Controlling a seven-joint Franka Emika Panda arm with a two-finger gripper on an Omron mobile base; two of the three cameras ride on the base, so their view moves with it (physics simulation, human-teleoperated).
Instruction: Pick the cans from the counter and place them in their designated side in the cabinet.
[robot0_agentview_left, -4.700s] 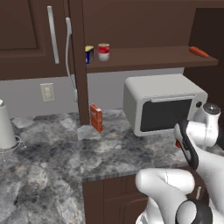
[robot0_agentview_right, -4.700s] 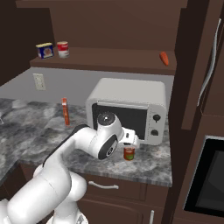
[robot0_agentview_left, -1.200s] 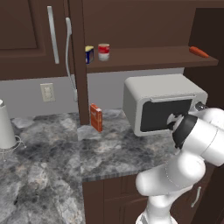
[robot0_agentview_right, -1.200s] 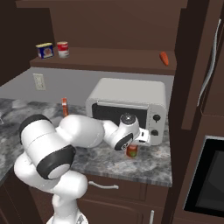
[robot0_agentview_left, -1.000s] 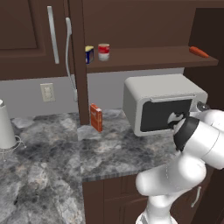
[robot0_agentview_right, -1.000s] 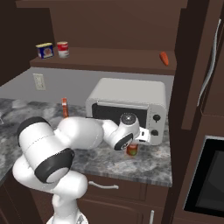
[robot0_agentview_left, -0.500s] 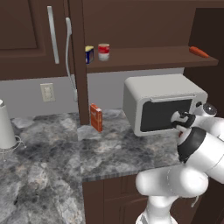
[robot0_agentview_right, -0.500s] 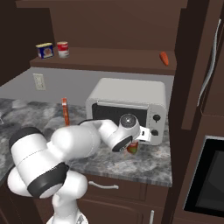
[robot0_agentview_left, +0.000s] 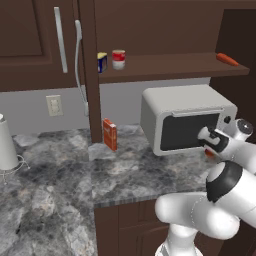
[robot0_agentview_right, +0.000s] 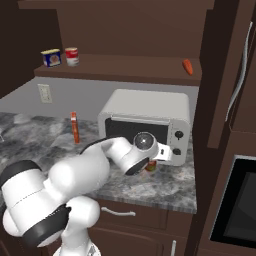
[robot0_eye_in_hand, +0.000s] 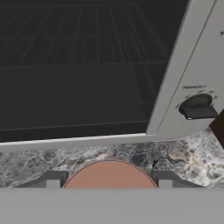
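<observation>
The orange-red can (robot0_eye_in_hand: 108, 175) stands on the grey marbled counter (robot0_agentview_left: 125, 175) right in front of the microwave door. Its round top lies between my gripper's (robot0_eye_in_hand: 108, 183) two fingertips, which press against its sides. In the base views the hand hangs low over this can (robot0_agentview_right: 150, 166), and only a sliver of the can (robot0_agentview_left: 209, 154) shows there. My gripper (robot0_agentview_left: 210, 149) is shut on it. The red can with the cream-white band (robot0_agentview_left: 118, 59) stands on the cabinet shelf (robot0_agentview_left: 165, 65) at its left end, and also appears as the banded can (robot0_agentview_right: 72, 56).
A white microwave (robot0_agentview_left: 185, 115) stands directly behind the hand. A blue-and-yellow container (robot0_agentview_left: 102, 62) is beside the banded can. A flat orange-red box (robot0_agentview_left: 109, 134) stands on the counter. An orange piece (robot0_agentview_left: 227, 59) lies at the shelf's right end. Silver bar handles (robot0_agentview_left: 80, 50) hang left.
The arm has swung and the hand has dropped down around the orange-red can in front of the microwave. The can has moved a little from its earlier spot.
</observation>
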